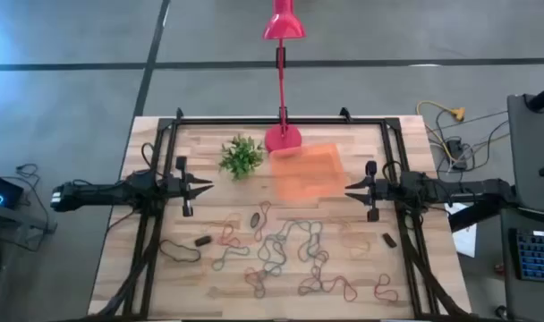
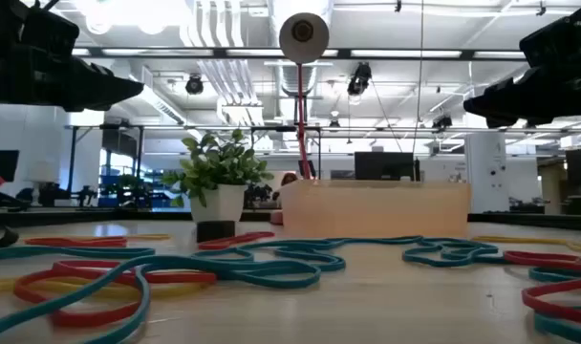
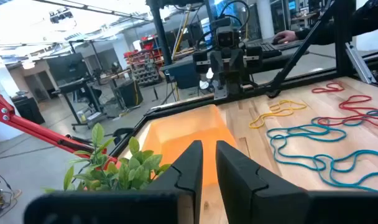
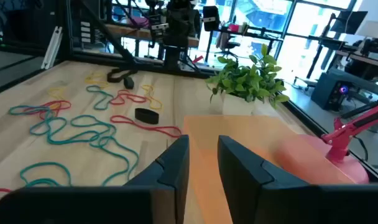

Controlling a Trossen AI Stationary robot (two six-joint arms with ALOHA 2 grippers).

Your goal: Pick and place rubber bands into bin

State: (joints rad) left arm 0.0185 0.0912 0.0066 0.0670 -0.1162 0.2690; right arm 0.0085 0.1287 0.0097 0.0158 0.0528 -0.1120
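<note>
Wood: we see a pale wooden table [image 1: 156, 268] with a dark metal frame around it, standing on a grey floor.
Rubber bands: the rubber bands [image 1: 290, 250] lie loose over the near half of the table, in teal, red, yellow and black; none is inside the tray.
Bin: the orange bin [image 1: 310, 172] rests on the far middle of the table, just beside the pink lamp [image 1: 283, 136] and near the small green plant [image 1: 241, 156].
Left gripper: the left gripper [image 1: 200, 187] hangs above the left side of the table, its jaws a little apart with a narrow gap, holding nothing.
Right gripper: the right gripper [image 1: 351, 188] hangs above the right side, jaws also slightly apart and empty.
Room: in the low view we see a big open hall with white ceiling lights, desks and monitors behind the table.
</note>
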